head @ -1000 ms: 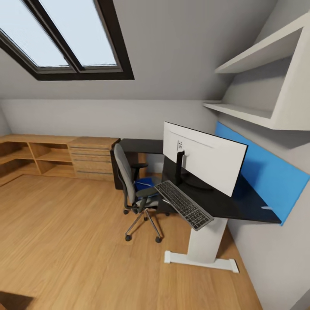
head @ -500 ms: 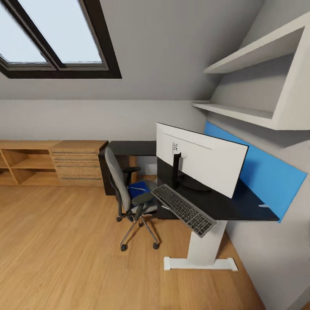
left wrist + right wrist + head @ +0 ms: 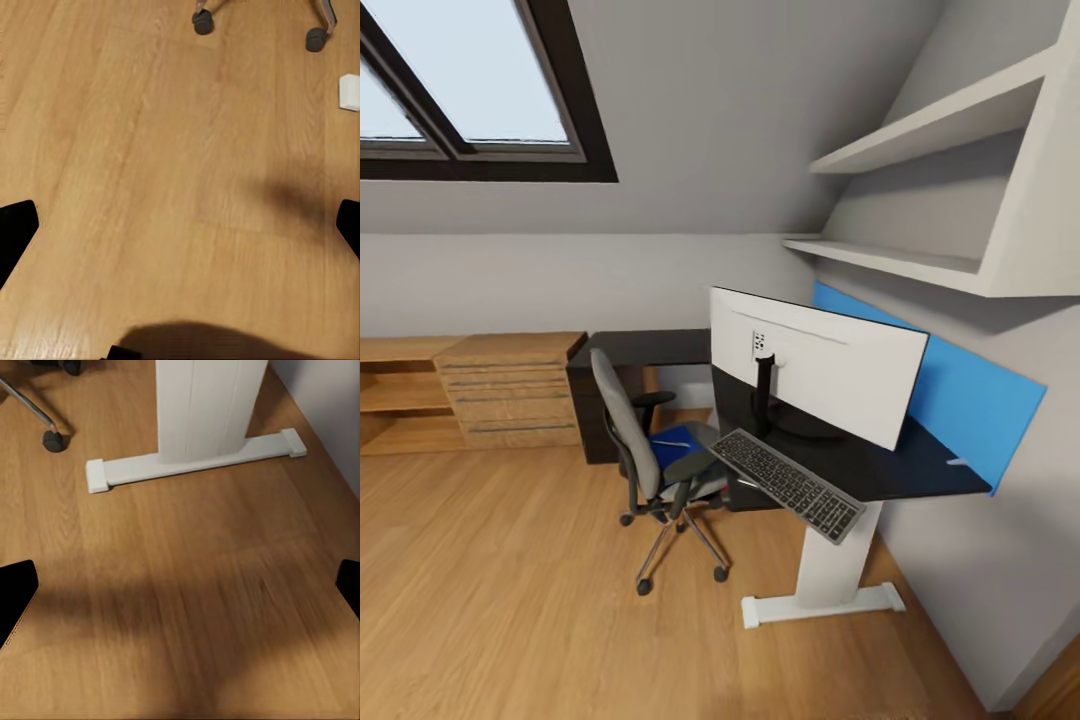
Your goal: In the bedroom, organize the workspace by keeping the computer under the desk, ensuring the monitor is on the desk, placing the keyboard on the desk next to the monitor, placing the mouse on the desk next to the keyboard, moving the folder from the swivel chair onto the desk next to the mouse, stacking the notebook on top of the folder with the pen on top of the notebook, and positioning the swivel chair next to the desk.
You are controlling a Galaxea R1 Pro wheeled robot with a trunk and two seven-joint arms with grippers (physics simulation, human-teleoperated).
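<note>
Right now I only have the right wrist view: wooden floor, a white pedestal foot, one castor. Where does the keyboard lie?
Observer: The slim dark-keyed keyboard lies on the black-topped desk, in front of the white-backed monitor, its near end jutting past the desk's edge.
Operator: And the folder?
Observer: The bright blue folder lies on the seat of the grey swivel chair.
Operator: The left gripper?
Observer: In the left wrist view the left gripper is wide open over bare wooden floor, holding nothing.

Head high; wrists floorward, desk (image 3: 880,470) foot shared
</note>
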